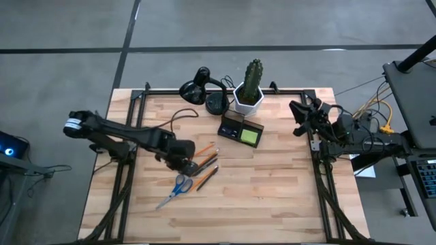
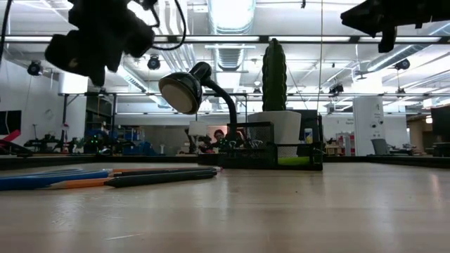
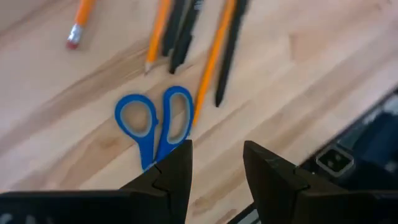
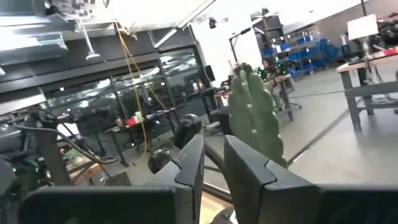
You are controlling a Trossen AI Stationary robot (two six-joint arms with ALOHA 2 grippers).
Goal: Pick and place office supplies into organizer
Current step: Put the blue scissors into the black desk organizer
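Observation:
Several orange and dark pencils and pens [image 1: 206, 165] lie side by side on the wooden table, with blue-handled scissors [image 1: 176, 189] just near of them. My left gripper [image 1: 185, 163] hovers over them, pointing steeply down and open. In the left wrist view its gap [image 3: 217, 149] holds nothing, and the scissors' handles [image 3: 152, 121] and the pencils [image 3: 211, 56] lie beyond the fingertips. The dark organizer [image 1: 235, 126] stands farther back, a lime-green sticky pad [image 1: 250, 137] in it. My right gripper [image 1: 298, 112] waits raised at the table's right side, its fingers [image 4: 214, 146] a narrow gap apart and empty.
A white pot with a cactus [image 1: 250, 88] and a black desk lamp [image 1: 201, 88] stand at the far edge behind the organizer. One orange pencil with an eraser [image 3: 78, 25] lies apart from the others. Bare wood spreads across the near half and right half [image 1: 286, 197].

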